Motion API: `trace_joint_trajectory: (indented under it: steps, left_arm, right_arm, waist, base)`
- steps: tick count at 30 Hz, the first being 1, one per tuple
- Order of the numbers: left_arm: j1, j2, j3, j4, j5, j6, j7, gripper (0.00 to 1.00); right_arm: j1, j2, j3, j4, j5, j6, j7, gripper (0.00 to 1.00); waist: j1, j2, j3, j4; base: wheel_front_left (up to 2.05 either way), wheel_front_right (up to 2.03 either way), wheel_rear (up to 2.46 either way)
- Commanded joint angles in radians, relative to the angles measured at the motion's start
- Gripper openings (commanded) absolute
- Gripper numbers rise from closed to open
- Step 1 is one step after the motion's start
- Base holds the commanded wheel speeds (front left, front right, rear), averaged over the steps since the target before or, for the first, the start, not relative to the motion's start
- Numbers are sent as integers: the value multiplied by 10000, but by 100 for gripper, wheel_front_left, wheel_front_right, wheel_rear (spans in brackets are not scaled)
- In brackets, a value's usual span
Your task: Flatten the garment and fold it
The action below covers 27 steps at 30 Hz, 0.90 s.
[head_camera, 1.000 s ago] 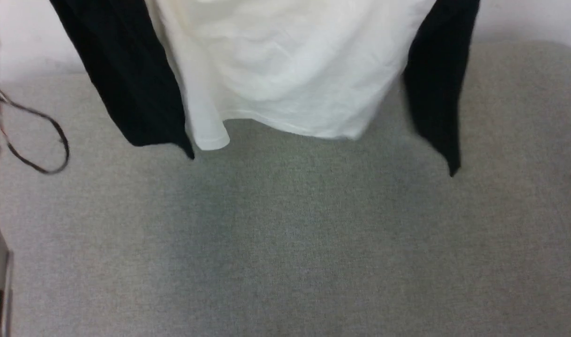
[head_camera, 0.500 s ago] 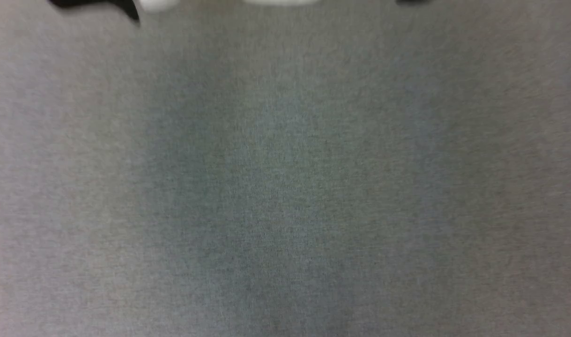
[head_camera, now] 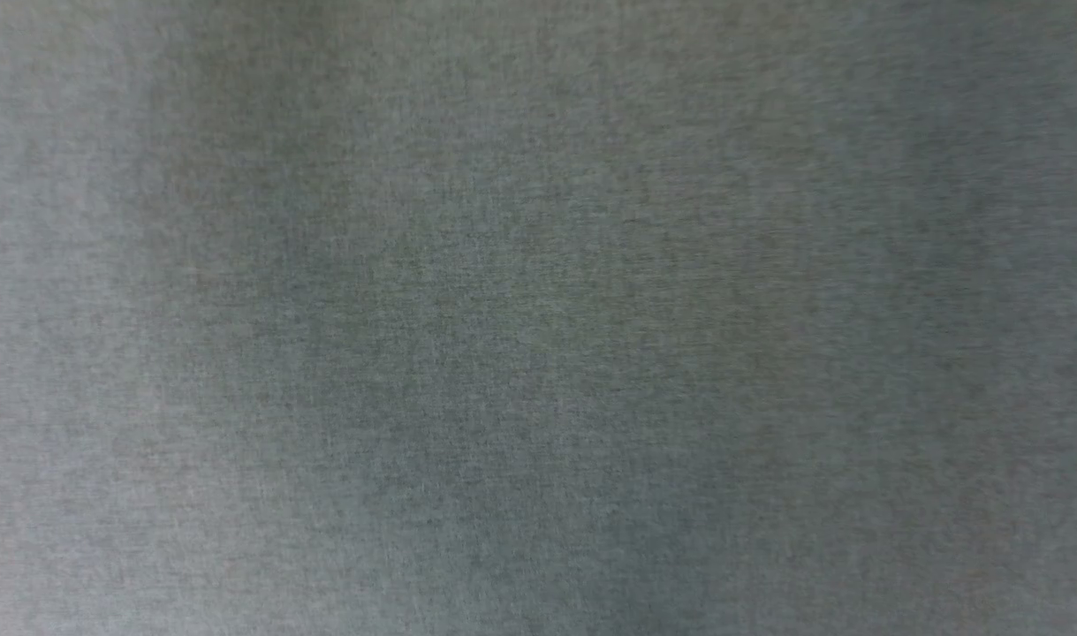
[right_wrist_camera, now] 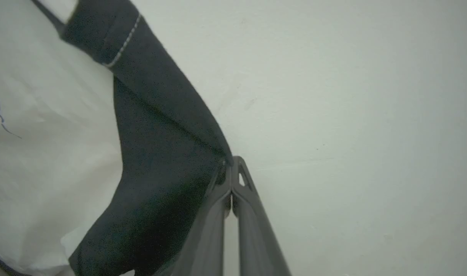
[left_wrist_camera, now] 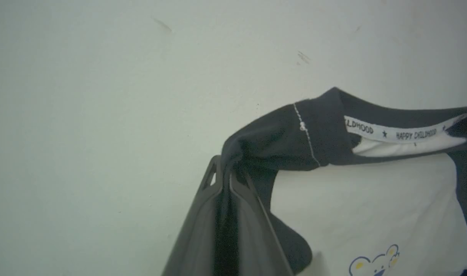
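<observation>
Head view: grey surface (head_camera: 538, 353) for laying; left wrist view: my left gripper (left_wrist_camera: 226, 168) clenched on black shoulder of garment (left_wrist_camera: 352, 207), hanging free; right wrist view: my right gripper (right_wrist_camera: 232, 165) pinching other shoulder; I must spread level, lower hem first.

One garment (left_wrist_camera: 371, 199) bearing one cartoon print (left_wrist_camera: 375, 262), two grippers, namely left gripper (left_wrist_camera: 225, 170) and right gripper (right_wrist_camera: 232, 165), one grey surface (head_camera: 538, 318), one pale wall (left_wrist_camera: 84, 96).

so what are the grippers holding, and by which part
Both hold the shirt: the left gripper is shut on one black shoulder, the right gripper on the other.
</observation>
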Motion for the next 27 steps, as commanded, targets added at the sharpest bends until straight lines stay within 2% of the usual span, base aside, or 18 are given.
trace_joint_trajectory:
  steps: [1, 4, 10, 16, 22, 27]
  left_arm:
    - [347, 97, 27, -111, -131, -171, -176, 0]
    - [1022, 241, -81, -608, -311, -425, -283, 0]
    - [3141, 565, -75, -2258, -825, -462, -134, 0]
    - [6079, 930, 195, -4727, -1319, 178, 187, 0]
    - [9376, 1159, 171, -7108, -1332, 978, 251, 0]
    - [11814, 1443, -342, -8218, -969, 1392, 387, 0]
  right_arm:
    - [161, -193, 105, -132, 168, -25, -151, 0]
    - [644, -470, 317, -663, 550, -25, -280, 0]
    - [2564, -1259, 26, -2774, 1347, -25, 61, 0]
    - [5624, -1707, -1363, -5248, 1871, -25, 674, 0]
    - [9337, -1187, -2934, -7370, 1821, -25, 1226, 0]
    - [12204, -741, -3528, -8483, 1830, -25, 1491, 0]
  waist:
    - [-2, 0, 497, 287]
    - [-2, 0, 353, 365]
    - [-2, 0, -421, 478]
    - [-2, 0, -1385, 410]
    - [-2, 0, -2364, 238]
    - [-2, 0, -2959, 182]
  base:
    - [0, 0, 0]
    - [0, 0, 0]
    - [0, 0, 0]
    - [0, 0, 0]
    - [0, 0, 0]
    - [0, 0, 0]
